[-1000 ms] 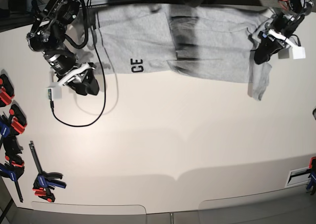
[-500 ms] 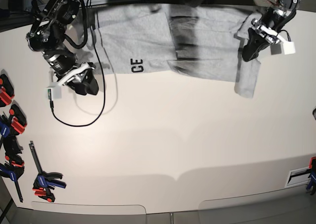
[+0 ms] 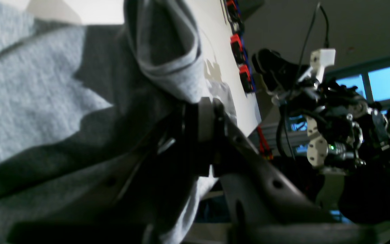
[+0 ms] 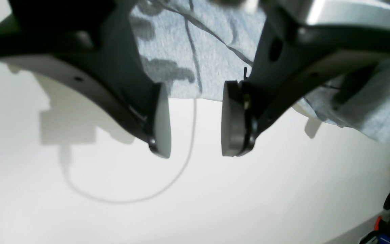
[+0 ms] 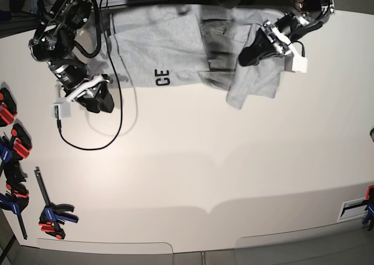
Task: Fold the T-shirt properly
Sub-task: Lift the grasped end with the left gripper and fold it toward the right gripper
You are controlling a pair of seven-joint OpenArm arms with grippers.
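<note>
A wide white table (image 5: 193,177) filled the base view, evenly lit, with soft shadows along its near edge. Red, blue and black clamps (image 5: 11,154) lay along 1 side, and a black cable (image 5: 111,125) curved across the surface. In the left wrist view, bright blue windows (image 3: 384,81) stood in a dim wall.

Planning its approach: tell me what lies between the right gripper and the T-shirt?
Only bare table and a black cable separate right gripper from T-shirt, in the base view.
</note>
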